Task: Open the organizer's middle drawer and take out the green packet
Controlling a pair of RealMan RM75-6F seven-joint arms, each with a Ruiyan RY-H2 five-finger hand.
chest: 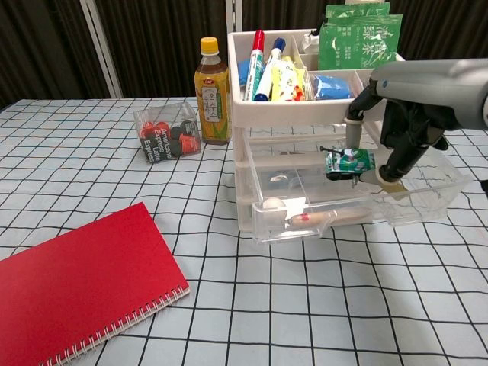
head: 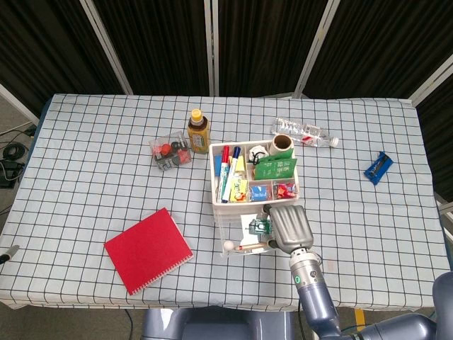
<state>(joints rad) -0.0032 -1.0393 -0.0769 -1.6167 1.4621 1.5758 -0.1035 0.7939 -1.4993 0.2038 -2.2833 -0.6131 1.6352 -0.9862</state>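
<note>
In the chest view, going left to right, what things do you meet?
Red spiral notebook → clear box of red and black capsules → yellow-capped tea bottle → white drawer organizer → small green packet → right hand.

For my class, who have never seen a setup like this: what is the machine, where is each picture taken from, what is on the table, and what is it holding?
This is a two-armed robot with finger hands, steered by a person. One picture looks down from its head, the other looks forward from its chest. Only the right hand shows; the left is out of view. On the checked tablecloth stand a white organizer with markers on top, a tea bottle, a small clear box, a red notebook, a water bottle and a blue clip. The clear drawer is pulled out. The hand pinches the green packet, lifted above the drawer floor.
</note>
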